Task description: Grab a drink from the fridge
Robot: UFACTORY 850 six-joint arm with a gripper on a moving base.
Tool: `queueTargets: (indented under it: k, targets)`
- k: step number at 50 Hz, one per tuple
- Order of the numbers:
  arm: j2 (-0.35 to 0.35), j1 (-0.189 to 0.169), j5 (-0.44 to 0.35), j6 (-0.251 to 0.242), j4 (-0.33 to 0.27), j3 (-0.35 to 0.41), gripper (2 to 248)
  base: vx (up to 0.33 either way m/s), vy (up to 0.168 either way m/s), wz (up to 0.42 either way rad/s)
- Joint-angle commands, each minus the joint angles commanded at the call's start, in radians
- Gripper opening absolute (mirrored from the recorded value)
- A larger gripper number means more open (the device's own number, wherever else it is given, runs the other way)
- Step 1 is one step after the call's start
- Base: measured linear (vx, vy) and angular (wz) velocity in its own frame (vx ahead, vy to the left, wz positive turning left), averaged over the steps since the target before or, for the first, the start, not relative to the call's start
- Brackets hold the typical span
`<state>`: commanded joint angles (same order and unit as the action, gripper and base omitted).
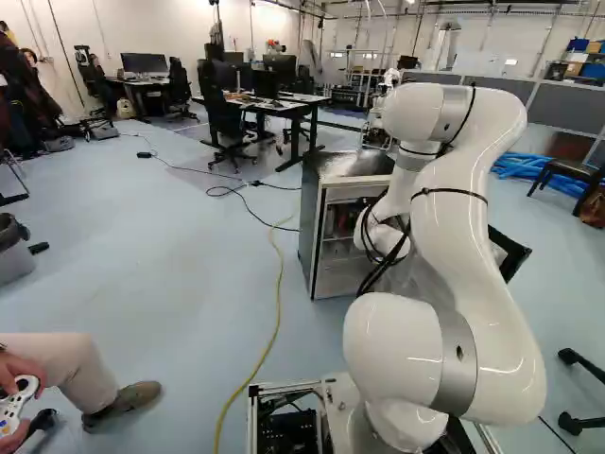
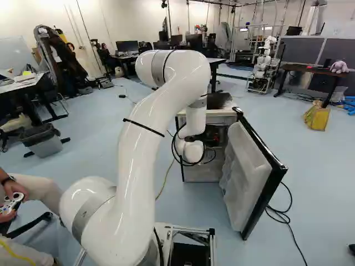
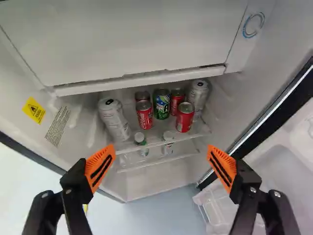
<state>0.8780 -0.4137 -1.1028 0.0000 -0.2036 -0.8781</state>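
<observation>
- Pale blue floor (image 1: pixel 170 227) fills much of the left base view, with desks (image 1: pixel 284 106) at the back and a yellow cable (image 1: pixel 277 293) lying on it.
- Also in this view, the fridge (image 1: pixel 310 222) stands behind the arm (image 1: pixel 463 246), which partly hides it.
- Right base view: the door (image 2: pixel 258 177) is open, and the arm's far end is at the front of the fridge. A bin (image 2: pixel 45 141) stands at the left of the view.
- Wrist view: the gripper (image 3: pixel 161 148) has its two fingers spread wide, and it pinches nothing.
- Ahead of it, the drinks are inside the fridge: red cans (image 3: pixel 185 117) and a green can (image 3: pixel 161 104) stand on a shelf (image 3: pixel 155 142), between two silver cans (image 3: pixel 114 119).
- Below this shelf I see two small bottles (image 3: pixel 140 139).
</observation>
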Motion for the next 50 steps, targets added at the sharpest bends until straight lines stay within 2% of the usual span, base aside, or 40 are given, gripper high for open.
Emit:
queueTargets:
  k: [16, 50]
  targets:
    - [0.03, 0.02, 0.0, 0.0, 0.064, -0.046, 247, 0.0, 0.0, 0.0]
    - [0.184, 0.049, 0.0, 0.0, 0.145, -0.199, 247, 0.0, 0.0, 0.0]
